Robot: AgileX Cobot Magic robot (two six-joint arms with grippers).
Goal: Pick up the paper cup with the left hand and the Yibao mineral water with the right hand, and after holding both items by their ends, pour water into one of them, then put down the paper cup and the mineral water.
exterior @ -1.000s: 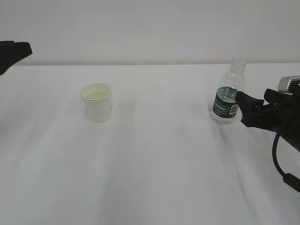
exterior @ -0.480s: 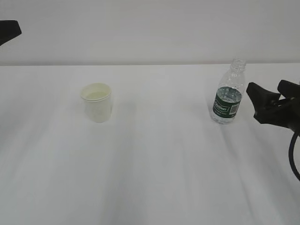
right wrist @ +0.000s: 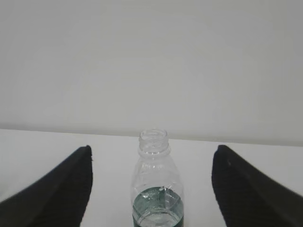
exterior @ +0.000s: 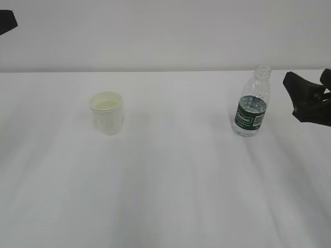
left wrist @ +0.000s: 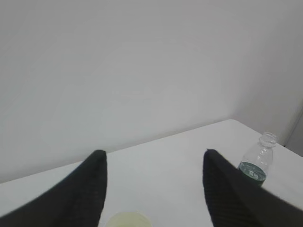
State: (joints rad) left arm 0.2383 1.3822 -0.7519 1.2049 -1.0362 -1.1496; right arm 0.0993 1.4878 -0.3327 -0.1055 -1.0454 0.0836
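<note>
The cup (exterior: 106, 112) stands upright on the white table (exterior: 170, 181), left of middle, its pale cream inside open to the ceiling and nothing touching it. Well apart from it, over on the right, the bottle (exterior: 252, 103) also stands upright and uncapped, water reaching about to the top of its green label. The right hand (exterior: 309, 101) hangs at the right edge of the scene, near the bottle and about level with its upper half, but clear of it; from its own wrist camera the two black fingers (right wrist: 57, 189) stand wide apart with the bottle (right wrist: 156, 189) framed between them farther off, so this claw is spread and grips nothing. The left hand (exterior: 6, 21) shows only as a dark tip at the top left corner, high above the table and far from the cup. Its wrist camera looks past two parted fingers (left wrist: 71, 198), with the cup's rim (left wrist: 127, 219) just peeking at the bottom edge and the bottle (left wrist: 255, 161) off to the right; that claw too is spread and seems empty, though little of it shows.
</note>
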